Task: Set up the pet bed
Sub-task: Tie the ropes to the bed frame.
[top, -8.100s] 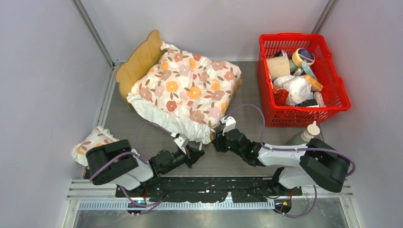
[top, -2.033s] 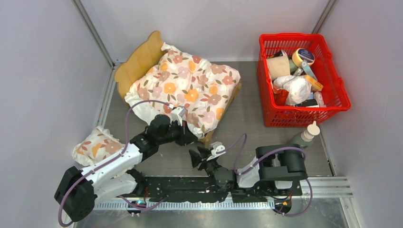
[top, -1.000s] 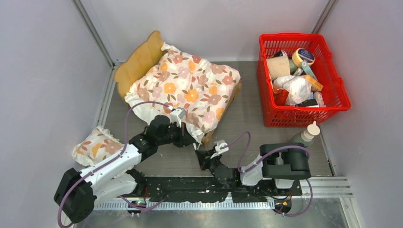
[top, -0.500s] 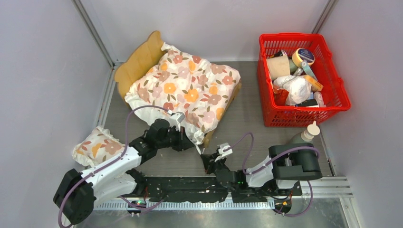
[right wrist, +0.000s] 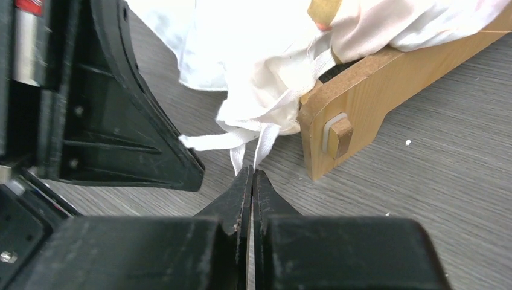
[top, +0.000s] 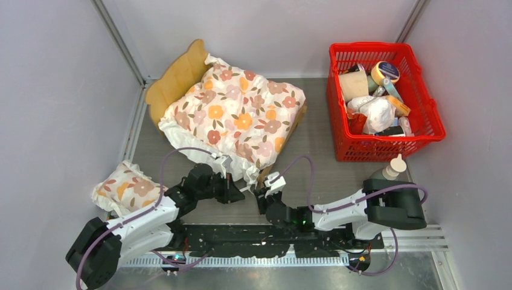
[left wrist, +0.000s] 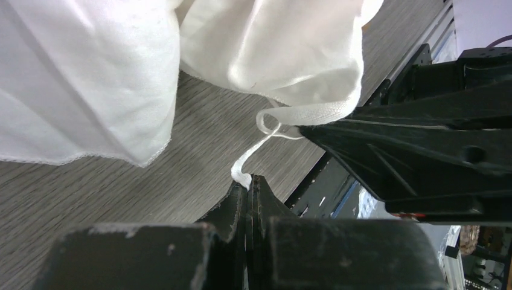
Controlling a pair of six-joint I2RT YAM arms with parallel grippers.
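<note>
The pet bed's light-wood headboard (top: 175, 75) stands at the back left; its sleeping surface is hidden under the white floral cushion (top: 238, 112). The bed's near foot corner shows in the right wrist view (right wrist: 362, 121). At that corner the cushion's white underside hangs down with thin white tie strings (left wrist: 265, 130). My left gripper (top: 240, 188) is shut on the end of one string, as the left wrist view (left wrist: 249, 181) shows. My right gripper (top: 261, 196) is shut on two tie ends (right wrist: 259, 148) just below the corner, as the right wrist view (right wrist: 252, 173) shows. The two grippers sit close together.
A small floral pillow (top: 124, 184) lies on the floor at the near left. A red basket (top: 422, 115) full of items stands at the back right. A bottle (top: 389, 171) stands beside the right arm's base. Grey walls close in on both sides.
My left gripper has drawn back from the cushion's edge toward the near side, with the string. My right gripper has moved up to the bed's foot corner, and that arm's elbow swung right.
</note>
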